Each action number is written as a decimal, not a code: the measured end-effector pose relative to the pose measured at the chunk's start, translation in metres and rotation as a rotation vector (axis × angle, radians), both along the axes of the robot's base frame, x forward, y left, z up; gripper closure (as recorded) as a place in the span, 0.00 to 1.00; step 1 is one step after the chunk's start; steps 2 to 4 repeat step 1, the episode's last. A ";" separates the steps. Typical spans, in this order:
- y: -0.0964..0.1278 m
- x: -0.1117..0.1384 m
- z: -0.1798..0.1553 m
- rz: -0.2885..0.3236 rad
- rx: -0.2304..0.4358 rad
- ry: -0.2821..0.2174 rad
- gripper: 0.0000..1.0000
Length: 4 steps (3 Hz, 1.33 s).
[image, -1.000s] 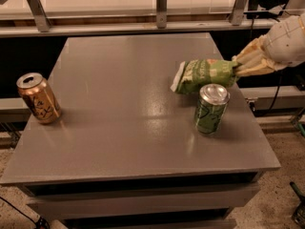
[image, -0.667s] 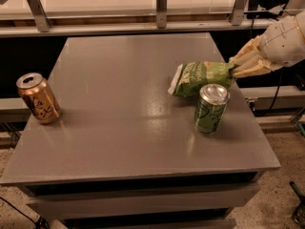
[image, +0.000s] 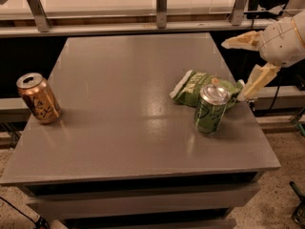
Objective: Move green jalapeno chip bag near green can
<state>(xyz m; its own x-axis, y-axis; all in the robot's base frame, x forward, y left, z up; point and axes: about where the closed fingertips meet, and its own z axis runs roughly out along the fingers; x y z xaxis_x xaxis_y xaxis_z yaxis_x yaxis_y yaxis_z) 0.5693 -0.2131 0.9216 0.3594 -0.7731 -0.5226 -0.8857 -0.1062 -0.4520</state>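
Gripper (image: 233, 70) wide open, empty, beside green jalapeno chip bag (image: 189, 88) lying by green can (image: 210, 109); placement looks done.

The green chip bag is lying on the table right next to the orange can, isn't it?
Not quite. The green chip bag is lying on the table right next to the green can, as the camera view shows. The orange can stands apart near the left edge. The gripper is open at the table's right edge, just beyond the bag.
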 end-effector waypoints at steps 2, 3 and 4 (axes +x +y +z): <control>0.000 0.000 0.000 0.000 0.000 0.000 0.00; 0.000 0.000 0.000 0.000 0.000 0.000 0.00; 0.000 0.000 0.000 0.000 0.000 0.000 0.00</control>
